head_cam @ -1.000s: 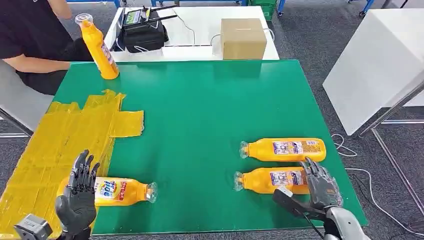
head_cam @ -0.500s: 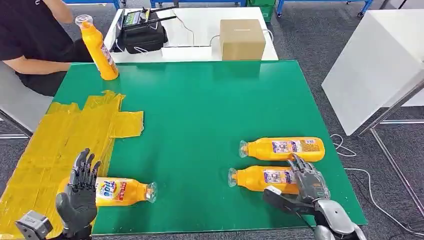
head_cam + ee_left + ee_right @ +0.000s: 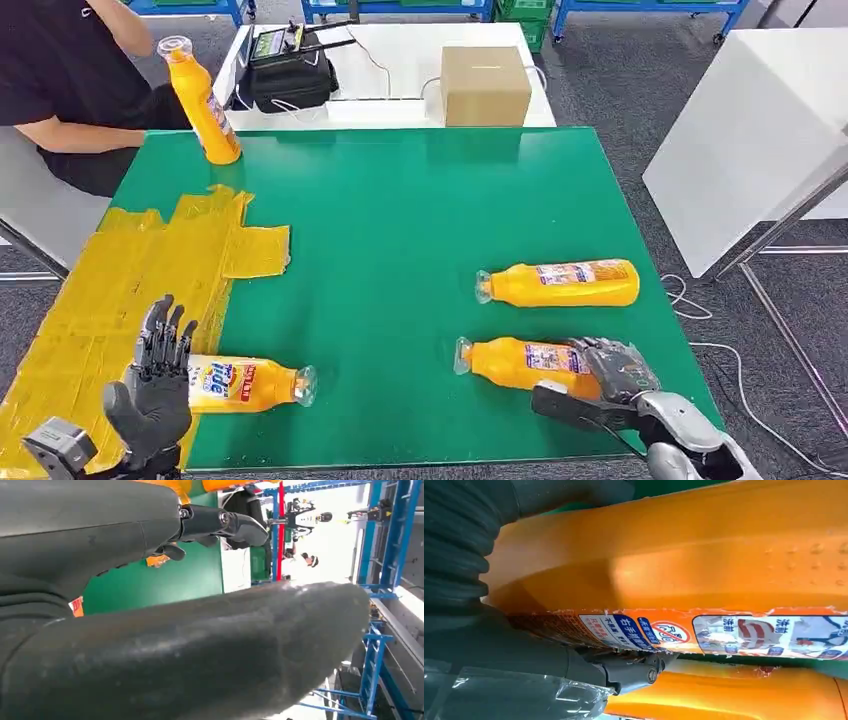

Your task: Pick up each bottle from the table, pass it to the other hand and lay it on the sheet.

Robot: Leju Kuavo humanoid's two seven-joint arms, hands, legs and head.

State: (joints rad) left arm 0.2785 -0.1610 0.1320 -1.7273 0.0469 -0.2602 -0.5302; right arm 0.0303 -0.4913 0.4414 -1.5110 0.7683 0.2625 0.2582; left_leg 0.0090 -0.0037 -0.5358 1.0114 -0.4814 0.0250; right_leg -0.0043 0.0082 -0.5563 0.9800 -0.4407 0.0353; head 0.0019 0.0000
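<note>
Head view: a green table (image 3: 400, 250) carries 4 orange detergent bottles. The right hand (image 3: 610, 385) wraps the base end of the near right bottle (image 3: 520, 362), fingers over its top and thumb along its near side; the bottle lies on its side, cap toward the table's middle. Just beyond it, apart from it, the far right bottle (image 3: 560, 283) lies parallel, cap the same way. The yellow sheet (image 3: 150, 260), a patch of taped yellow strips, covers the table's left part. At its near edge lies the labelled bottle (image 3: 235, 383), its base on the sheet, its capped neck out over the green. The left hand (image 3: 152, 385) stands upright in front of that bottle's base, fingers apart and straight, holding nothing; I cannot tell whether it touches the bottle. At the far left corner an upright bottle (image 3: 203, 100) leans slightly, beside a seated person (image 3: 60, 80) in a dark top. Behind the table a white table (image 3: 400, 60) holds a black bag (image 3: 290, 75) and a cardboard box (image 3: 485, 85). A white panel (image 3: 740, 130) stands to the right.

Left wrist view: the thick grey thumb (image 3: 200, 650) and a dark finger (image 3: 220, 525) stand apart, with green table between them.

Right wrist view: the hand's fingers (image 3: 634, 670) press on the bottle's label; a 2nd orange bottle (image 3: 734, 700) lies close behind.
</note>
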